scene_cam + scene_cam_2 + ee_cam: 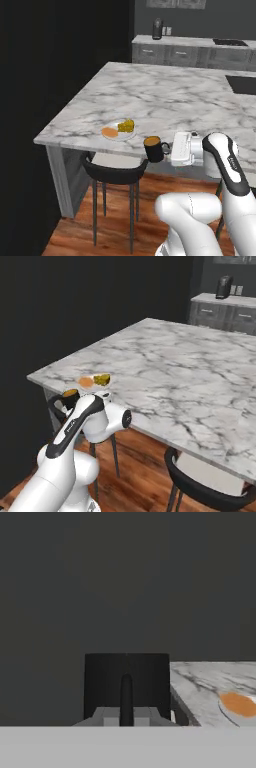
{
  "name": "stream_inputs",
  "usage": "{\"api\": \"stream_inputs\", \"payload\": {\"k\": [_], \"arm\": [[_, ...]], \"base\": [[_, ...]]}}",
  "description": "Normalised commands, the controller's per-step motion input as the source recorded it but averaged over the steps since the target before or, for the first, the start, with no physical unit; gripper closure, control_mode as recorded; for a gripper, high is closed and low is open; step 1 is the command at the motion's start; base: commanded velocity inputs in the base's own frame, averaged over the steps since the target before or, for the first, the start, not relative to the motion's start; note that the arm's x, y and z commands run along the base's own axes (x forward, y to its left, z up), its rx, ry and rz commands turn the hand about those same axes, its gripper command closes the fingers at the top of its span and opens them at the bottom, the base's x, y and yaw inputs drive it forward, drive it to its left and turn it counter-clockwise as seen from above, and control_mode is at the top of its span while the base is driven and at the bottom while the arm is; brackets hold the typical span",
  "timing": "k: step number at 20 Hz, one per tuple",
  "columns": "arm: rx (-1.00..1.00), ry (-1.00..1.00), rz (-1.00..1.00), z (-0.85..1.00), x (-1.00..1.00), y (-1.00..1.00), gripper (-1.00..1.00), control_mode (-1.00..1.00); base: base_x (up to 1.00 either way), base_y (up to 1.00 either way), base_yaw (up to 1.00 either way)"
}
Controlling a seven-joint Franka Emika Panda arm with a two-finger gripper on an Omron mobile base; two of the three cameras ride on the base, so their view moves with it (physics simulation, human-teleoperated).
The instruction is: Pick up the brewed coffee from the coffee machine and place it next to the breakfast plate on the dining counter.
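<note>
The step in hand looked like the set-down: the mug [153, 148] hung level just off the counter's [165, 95] near edge, beside the plate [119, 131] but not yet over the marble. Doing it well would mean carrying it in over the slab, keeping it upright so the coffee stayed in, and lowering it onto bare marble clear of the plate. The arm reached out horizontally, wrist level, and the gripper [166, 148] was pinched tight on the mug's handle.
</note>
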Motion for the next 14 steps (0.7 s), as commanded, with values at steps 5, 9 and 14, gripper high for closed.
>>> {"api": "stream_inputs", "payload": {"k": [5,9,14], "arm": [[0.0,0.0,0.0,0.0,0.0,0.0,1.0,1.0],[0.0,0.0,0.0,0.0,0.0,0.0,1.0,1.0],[0.0,0.0,0.0,0.0,0.0,0.0,1.0,1.0]], "base": [[0.82,0.42,-0.35],[0.72,0.27,-0.34],[0.49,0.21,-0.33]]}}
